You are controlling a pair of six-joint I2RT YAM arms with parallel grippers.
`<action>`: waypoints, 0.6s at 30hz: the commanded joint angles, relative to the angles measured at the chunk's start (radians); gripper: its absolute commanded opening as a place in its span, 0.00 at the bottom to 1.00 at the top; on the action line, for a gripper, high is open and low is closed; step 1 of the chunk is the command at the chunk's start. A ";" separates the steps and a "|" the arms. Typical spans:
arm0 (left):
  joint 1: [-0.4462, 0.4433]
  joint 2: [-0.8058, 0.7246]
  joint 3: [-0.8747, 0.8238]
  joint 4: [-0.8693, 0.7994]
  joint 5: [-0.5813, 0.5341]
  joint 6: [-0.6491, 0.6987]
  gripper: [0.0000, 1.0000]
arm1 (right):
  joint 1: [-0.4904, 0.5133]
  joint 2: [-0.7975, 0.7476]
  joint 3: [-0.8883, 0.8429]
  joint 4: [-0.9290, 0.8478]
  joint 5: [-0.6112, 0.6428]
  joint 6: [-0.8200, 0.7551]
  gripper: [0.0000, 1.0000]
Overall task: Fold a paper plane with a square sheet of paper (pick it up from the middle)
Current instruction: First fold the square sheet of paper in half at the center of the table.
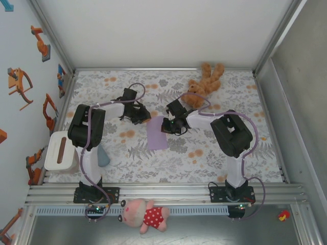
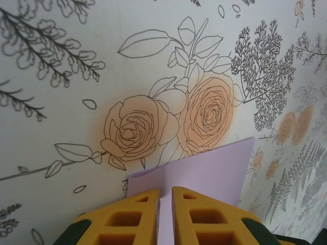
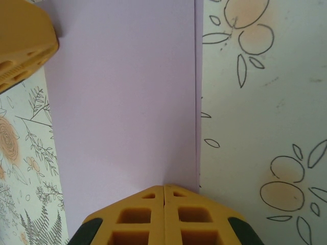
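Observation:
The square sheet of paper (image 1: pixel 157 133) is pale lilac and lies on the flowered table as a tall rectangle, with two layers showing along its right edge (image 3: pixel 122 102). My left gripper (image 1: pixel 144 116) is at the sheet's far left corner. Its yellow fingertips (image 2: pixel 166 190) stand a narrow gap apart over the paper (image 2: pixel 204 168), which shows through the gap, and the corner beside them curls up slightly. My right gripper (image 1: pixel 166 126) is shut, its tips (image 3: pixel 163 186) resting on the sheet close to the right edge. The left finger (image 3: pixel 20 46) shows at the sheet's far end.
A brown teddy bear (image 1: pixel 204 81) lies at the back of the table. A white box (image 1: pixel 60 150) and a small grey-blue pad (image 1: pixel 103 157) sit near the left arm's base. A pink pig toy (image 1: pixel 145 214) lies below the front rail. Metal frame walls ring the table.

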State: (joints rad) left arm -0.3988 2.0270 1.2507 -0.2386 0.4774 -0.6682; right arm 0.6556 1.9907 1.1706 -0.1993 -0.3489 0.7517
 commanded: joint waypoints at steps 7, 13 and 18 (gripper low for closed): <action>0.080 0.065 0.143 -0.207 -0.081 0.120 0.15 | -0.005 0.099 -0.088 -0.223 0.212 0.011 0.00; 0.073 -0.071 0.091 -0.160 -0.019 0.055 0.18 | -0.005 0.045 0.016 -0.205 0.112 0.031 0.00; 0.037 -0.217 -0.068 -0.053 -0.008 -0.067 0.29 | -0.007 -0.059 0.084 -0.153 0.060 0.070 0.10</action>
State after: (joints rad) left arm -0.3401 1.8923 1.2423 -0.3424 0.4412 -0.6537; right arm 0.6559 1.9800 1.2304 -0.2867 -0.3206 0.7898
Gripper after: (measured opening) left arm 0.276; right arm 0.096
